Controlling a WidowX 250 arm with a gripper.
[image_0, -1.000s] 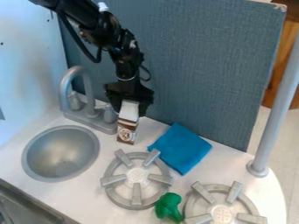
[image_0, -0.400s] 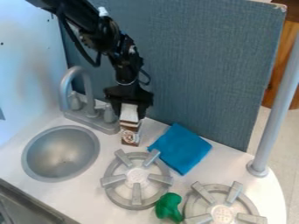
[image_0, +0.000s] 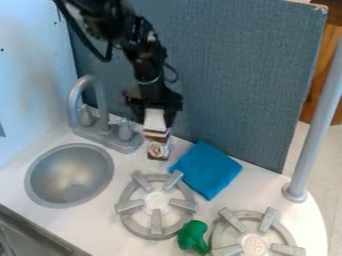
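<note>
The black gripper (image_0: 156, 119) hangs over the back of the counter, right of the faucet, and is shut on the top of a small brown and white carton (image_0: 158, 146). The carton is roughly upright below it, with its white top between the fingers; whether its bottom touches the counter I cannot tell. A blue cloth (image_0: 206, 170) lies flat just right of the carton. Below the carton sits the left grey burner (image_0: 156, 201). The green toy vegetable (image_0: 192, 237) rests near the front, between the two burners.
The round sink (image_0: 69, 175) is at the left, with the grey faucet (image_0: 100, 107) behind it. A second burner (image_0: 254, 244) stands at the front right. The blue-grey panel (image_0: 234, 75) rises along the back, and a grey pole (image_0: 314, 125) stands at the right.
The carton has shifted right along with the gripper, toward the blue cloth, and stands slightly higher in view than a moment ago. The cloth and green toy have stayed put.
</note>
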